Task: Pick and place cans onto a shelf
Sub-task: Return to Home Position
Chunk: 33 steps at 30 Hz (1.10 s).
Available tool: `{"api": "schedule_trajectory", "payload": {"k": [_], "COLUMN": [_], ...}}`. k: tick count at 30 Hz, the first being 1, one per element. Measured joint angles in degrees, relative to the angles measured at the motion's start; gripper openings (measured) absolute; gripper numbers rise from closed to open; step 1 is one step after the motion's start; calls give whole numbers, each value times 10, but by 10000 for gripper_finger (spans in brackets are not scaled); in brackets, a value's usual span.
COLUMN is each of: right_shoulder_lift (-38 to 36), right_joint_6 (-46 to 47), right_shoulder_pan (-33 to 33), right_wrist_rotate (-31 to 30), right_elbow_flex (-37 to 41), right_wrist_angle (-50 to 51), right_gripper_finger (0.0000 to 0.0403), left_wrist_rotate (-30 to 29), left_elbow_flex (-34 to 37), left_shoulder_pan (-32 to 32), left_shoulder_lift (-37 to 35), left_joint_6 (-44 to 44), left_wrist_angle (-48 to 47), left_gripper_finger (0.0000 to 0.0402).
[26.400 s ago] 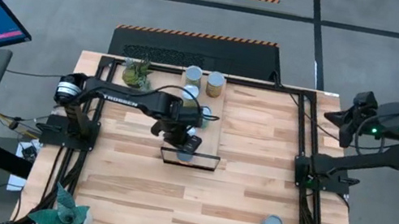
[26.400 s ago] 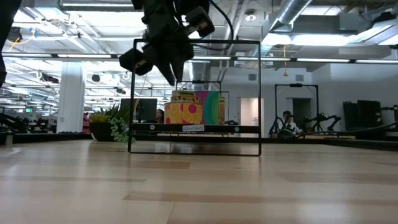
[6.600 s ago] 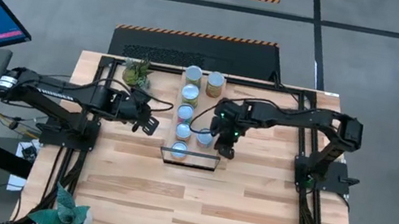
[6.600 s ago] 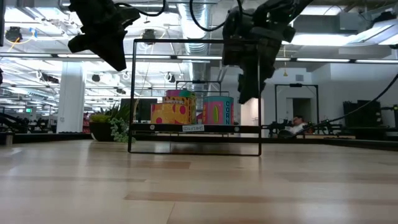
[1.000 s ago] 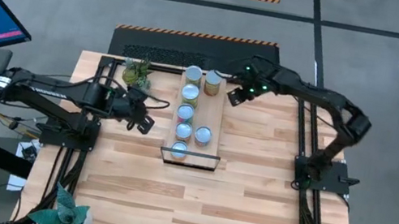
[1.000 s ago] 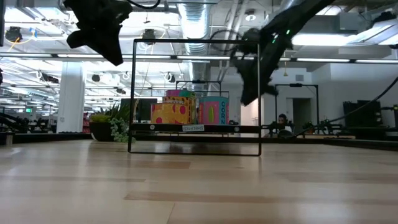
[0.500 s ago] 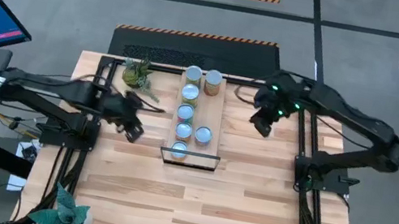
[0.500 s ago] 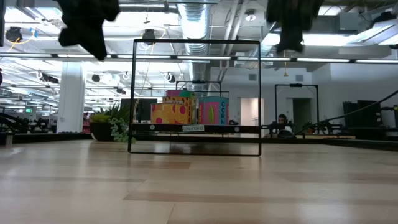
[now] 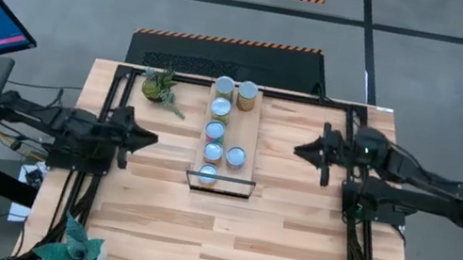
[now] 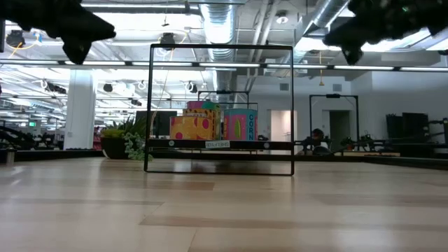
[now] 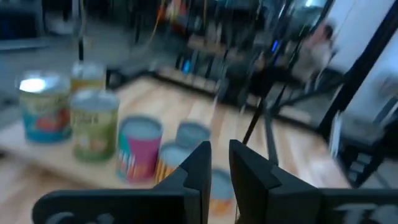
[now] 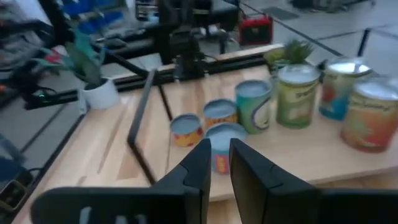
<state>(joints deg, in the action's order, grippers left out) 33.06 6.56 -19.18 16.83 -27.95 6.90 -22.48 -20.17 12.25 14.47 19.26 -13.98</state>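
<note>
The one word reading clearly is "CORN", running vertically down the teal and pink can [image 10: 241,127] in the low view. Beside it, a yellow can with pink dots [image 10: 190,128] is showing no legible writing, and the small white strip [image 10: 218,144] on the shelf's front edge is carrying print too small to read. All seven cans [image 9: 216,130] are standing upright on the shelf [image 9: 250,126], which is lying on the wooden table [image 9: 272,223] between the two arms. Five are forming a row along its left side, and two more are standing beside that row on the right. The left gripper [image 9: 150,139] is hanging over the left part of the table, well apart from the cans. Its fingers [image 11: 198,163] are pressing nearly together, with only a thin slit between them and nothing in it. The right gripper [image 9: 299,150] is hovering to the shelf's right, also apart from every can, and its fingers [image 12: 199,160] are closing on nothing in the same way. A small green plant [image 9: 158,86] is sitting near the table's far left corner.
</note>
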Motion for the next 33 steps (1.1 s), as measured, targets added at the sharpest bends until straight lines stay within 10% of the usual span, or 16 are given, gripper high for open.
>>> {"api": "schedule_trajectory", "payload": {"k": [9,20,33], "right_shoulder_lift": [-163,-328,-330], "right_joint_6": [25,41,21], "right_shoulder_pan": [3,-1,-1], "right_wrist_rotate": [-8,-34,2], "right_elbow_flex": [157,237,248], "right_wrist_angle": [-108,-95,-82], "right_gripper_finger": [82,82,82], "left_wrist_rotate": [8,-3,63], "left_elbow_flex": [134,195,196], "left_shoulder_pan": [-21,-24,-90], "left_shoulder_lift": [-142,-142,-143], "left_joint_6": [-21,-60,-132], "left_wrist_angle": [115,225,256], "left_gripper_finger": [45,45,45]}}
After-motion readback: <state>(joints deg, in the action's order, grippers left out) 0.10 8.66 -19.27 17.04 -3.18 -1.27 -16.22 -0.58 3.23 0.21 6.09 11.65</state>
